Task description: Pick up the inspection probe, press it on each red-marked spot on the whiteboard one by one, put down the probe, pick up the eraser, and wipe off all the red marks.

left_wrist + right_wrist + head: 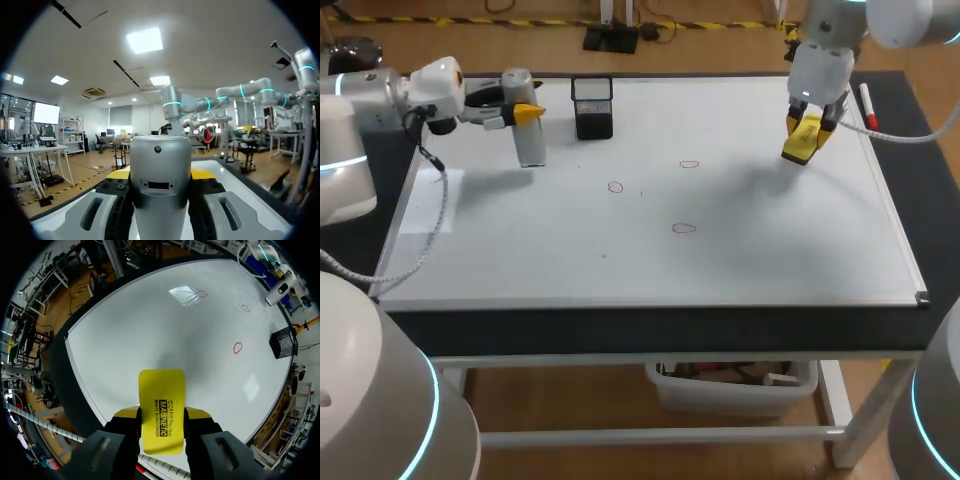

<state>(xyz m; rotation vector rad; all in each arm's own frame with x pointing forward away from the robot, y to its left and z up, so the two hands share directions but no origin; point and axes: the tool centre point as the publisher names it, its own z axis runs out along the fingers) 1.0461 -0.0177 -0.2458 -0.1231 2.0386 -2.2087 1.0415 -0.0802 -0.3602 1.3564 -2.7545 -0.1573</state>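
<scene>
In the head view my left gripper is shut on the grey inspection probe, held upright over the whiteboard's back left part. The left wrist view has the probe clamped between the fingers of that gripper. My right gripper is shut on the yellow eraser, above the board's back right. The eraser sticks out ahead of this gripper. Three red marks are on the board's middle, also seen from the right wrist as marks.
A black mesh pen holder stands at the board's back, just right of the probe. A red-capped marker lies on the dark mat beyond the board's right edge. A patch of light lies at the board's left edge.
</scene>
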